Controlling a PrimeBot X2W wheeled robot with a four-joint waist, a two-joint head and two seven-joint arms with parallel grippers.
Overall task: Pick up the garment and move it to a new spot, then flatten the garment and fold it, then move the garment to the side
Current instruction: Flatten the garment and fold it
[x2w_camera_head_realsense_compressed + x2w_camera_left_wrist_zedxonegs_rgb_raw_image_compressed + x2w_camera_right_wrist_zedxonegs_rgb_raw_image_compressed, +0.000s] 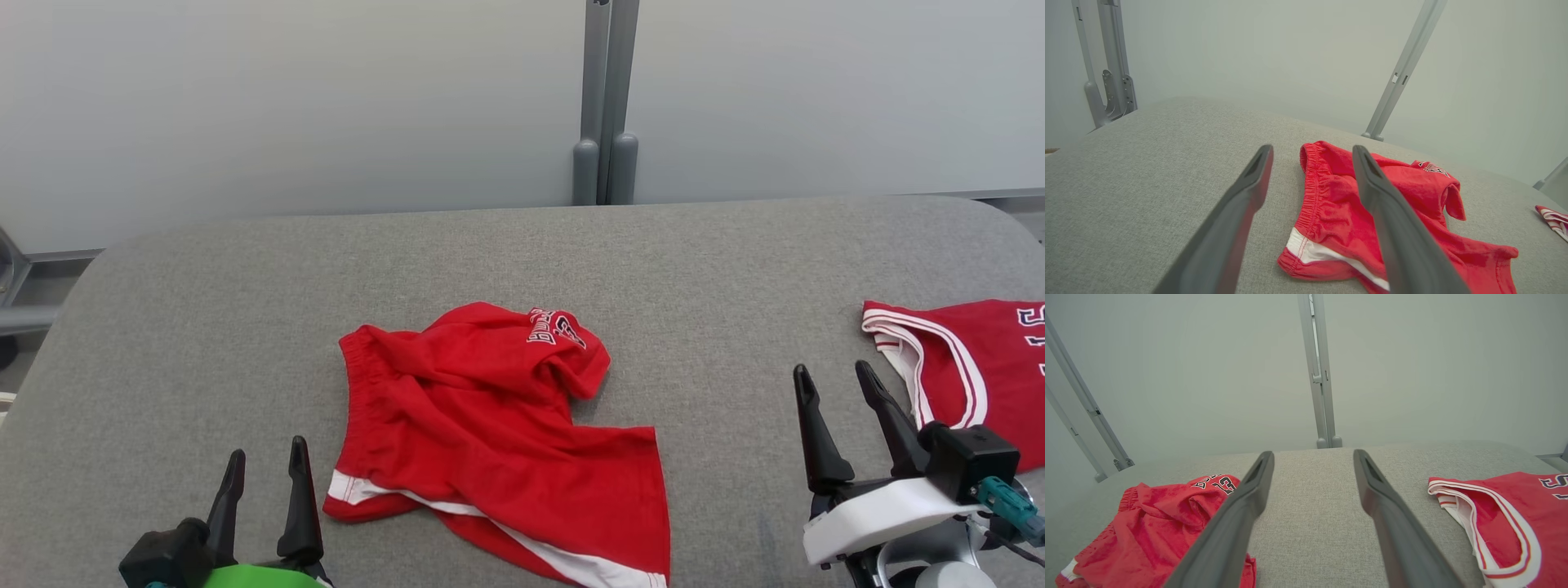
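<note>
Crumpled red shorts with white trim and a printed logo lie in the middle of the grey table. They also appear in the left wrist view as shorts and in the right wrist view as shorts. My left gripper is open at the lower left, just left of the shorts and above the table, holding nothing. My right gripper is open at the lower right, between the shorts and a red jersey, also empty.
A red jersey with white and dark trim lies at the table's right edge, seen too as jersey. A grey wall with a metal post stands behind the table. Bare grey cloth stretches along the back and left.
</note>
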